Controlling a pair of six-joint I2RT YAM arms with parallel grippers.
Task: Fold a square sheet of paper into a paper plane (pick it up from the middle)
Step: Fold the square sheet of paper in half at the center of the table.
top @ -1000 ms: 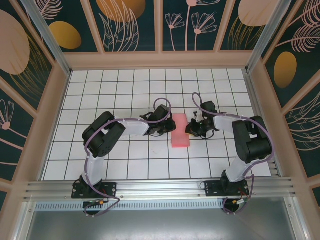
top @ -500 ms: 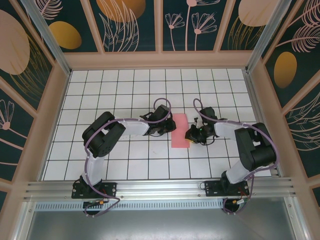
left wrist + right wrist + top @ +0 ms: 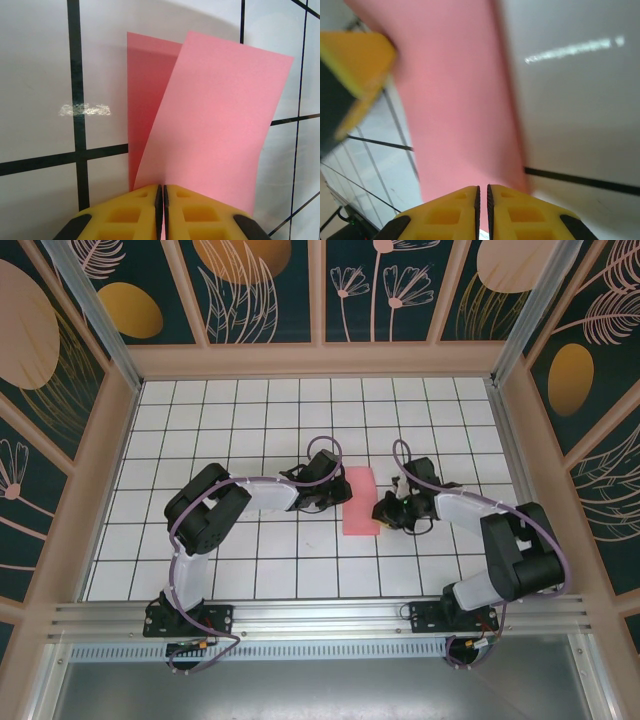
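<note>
- Square sheet of paper [image 3: 361, 502]: thin, matte, plain pink. It is folded over into a narrow upright rectangle and lies on the table near its middle, between the two grippers. In the left wrist view its two leaves splay apart in a V. The upper leaf is smooth, gently curved and lifted off the darker lower one, and both corners are crisp.
- Left gripper [image 3: 161, 192]: yellow fingers with moulded square recesses, pressed together to a hairline seam. They pinch the sheet's near edge, where the two leaves converge.
- Right gripper [image 3: 482, 195]: matching yellow fingers, pressed together, at the opposite long edge of the sheet. The pink surface runs right down to the tips, and whether paper is caught between them cannot be told. The view is blurred.
- Table [image 3: 200, 420]: flat white surface ruled into square tiles by thin black lines, slightly glossy.
- Patch of reflected light [image 3: 84, 109]: short and shiny, falling across one black line just left of the sheet.
</note>
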